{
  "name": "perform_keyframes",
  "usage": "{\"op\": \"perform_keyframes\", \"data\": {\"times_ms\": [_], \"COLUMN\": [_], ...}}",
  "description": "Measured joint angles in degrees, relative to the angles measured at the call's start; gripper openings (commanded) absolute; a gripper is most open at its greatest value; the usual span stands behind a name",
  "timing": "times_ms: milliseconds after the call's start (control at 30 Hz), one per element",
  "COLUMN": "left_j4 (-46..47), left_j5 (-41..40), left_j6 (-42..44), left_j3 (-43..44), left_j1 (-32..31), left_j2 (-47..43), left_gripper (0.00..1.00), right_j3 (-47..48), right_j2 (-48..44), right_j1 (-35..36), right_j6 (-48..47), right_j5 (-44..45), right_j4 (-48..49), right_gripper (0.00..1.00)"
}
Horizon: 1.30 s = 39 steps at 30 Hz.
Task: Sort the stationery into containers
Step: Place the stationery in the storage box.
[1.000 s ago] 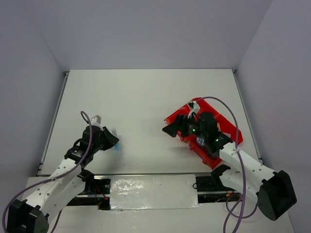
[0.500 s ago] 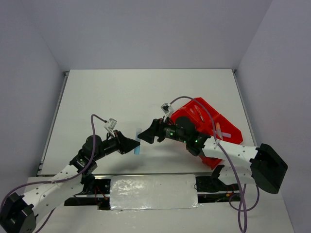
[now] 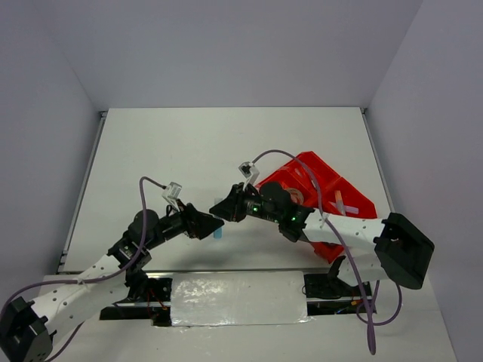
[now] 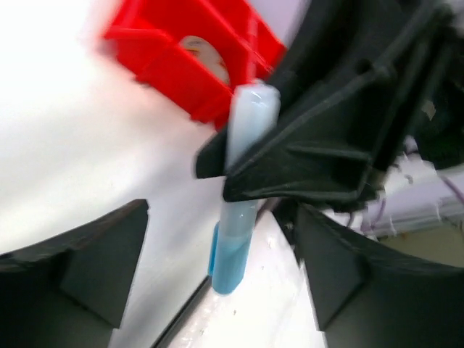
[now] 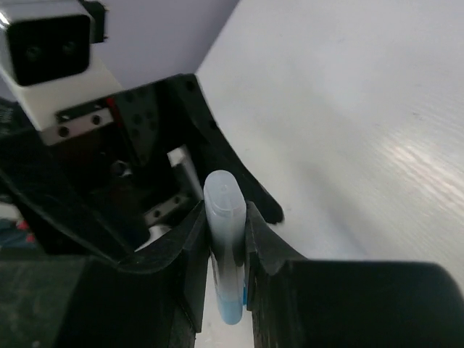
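A light blue marker (image 3: 217, 233) hangs upright well above the table between the two arms. My right gripper (image 3: 219, 212) is shut on its upper half; in the right wrist view the marker (image 5: 223, 217) sits pinched between both pads of that gripper (image 5: 226, 250). My left gripper (image 3: 212, 225) is open, its fingers standing wide on either side of the marker (image 4: 238, 239) without touching it. The red tray (image 3: 343, 185) lies to the right, behind the right arm, with a tape ring (image 3: 293, 197) and a pink stick (image 3: 341, 202) in its compartments.
The right arm lies across the tray's near left part and hides some compartments. In the left wrist view the tray (image 4: 156, 61) shows beyond the right gripper's black fingers (image 4: 319, 156). The table's near metal edge runs just below the marker.
The left gripper carried the marker rightward, the right gripper came left from the tray to meet it. The right jaws have shut on the marker and the left jaws have opened.
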Motion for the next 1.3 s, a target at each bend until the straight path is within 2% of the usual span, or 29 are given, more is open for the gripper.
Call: {"op": "perform_keyframes", "data": {"times_ms": [100,200,267,333,433,500,600,700,833,1100,1133,1200,1233,1300], "left_j4": [-10.34,-25.33,-36.52,-46.29,-56.81,-61.13,-65.68,-66.29,-67.08,-67.1,-67.1,-67.08,-67.1,-67.1], "left_j5": [-5.27,-13.99,-20.11,-25.29,-28.98,-30.05,-31.3,-30.36,-28.35,-26.23,-26.03,-25.66,-25.53,-25.4], "left_j6": [-0.17,-0.48,-0.63,-0.39,1.73,3.58,5.86,7.91,10.05,11.8,11.82,11.85,11.87,11.87], "left_j3": [5.22,14.29,21.77,28.92,35.82,37.99,39.01,37.88,37.64,37.53,37.53,37.53,37.53,37.53], "left_j1": [-0.09,-0.09,-0.09,-0.02,-0.04,-0.04,-0.04,-0.04,-0.04,-0.04,-0.04,-0.04,-0.04,-0.04], "left_j2": [0.74,1.73,3.3,4.74,3.04,0.5,-4.17,-7.74,-7.54,-8.2,-8.35,-8.44,-8.44,-8.46], "left_gripper": [0.99,0.99,0.99,0.99,0.99,0.99,0.99,0.99,0.99,0.99,0.99,0.99,0.99,0.99], "right_j3": [0.68,3.72,6.38,7.58,7.63,7.63,7.63,7.63,7.74,7.61,7.26,6.05,5.2,3.34], "right_j2": [-2.4,-5.88,-7.82,-9.49,-11.15,-11.28,-11.32,-12.02,-12.68,-9.29,-9.6,-10.43,-11.06,-12.22], "right_j1": [-0.35,-3.37,-10.03,-20.26,-35.43,-41.66,-46.18,-48.92,-50.53,-51.43,-51.43,-51.43,-51.43,-51.43], "right_j6": [-3.15,-6.93,-9.11,-11.74,-16.22,-18.53,-20.59,-21.46,-22.16,-20.92,-20.72,-20.35,-20.31,-19.98], "right_j5": [5.07,15.43,21.88,27.74,35.89,40.89,44.94,46.1,48.76,52.54,52.72,52.7,52.59,51.98], "right_j4": [-7.15,-19.12,-27.65,-33.38,-39.71,-42.84,-45.9,-47.25,-47.45,-50.42,-50.42,-50.21,-50.1,-50.05], "right_gripper": [0.0,0.0,0.0,0.0,0.0,0.0,0.0,0.0,0.0,0.07,0.1,0.24,0.41,0.58]}}
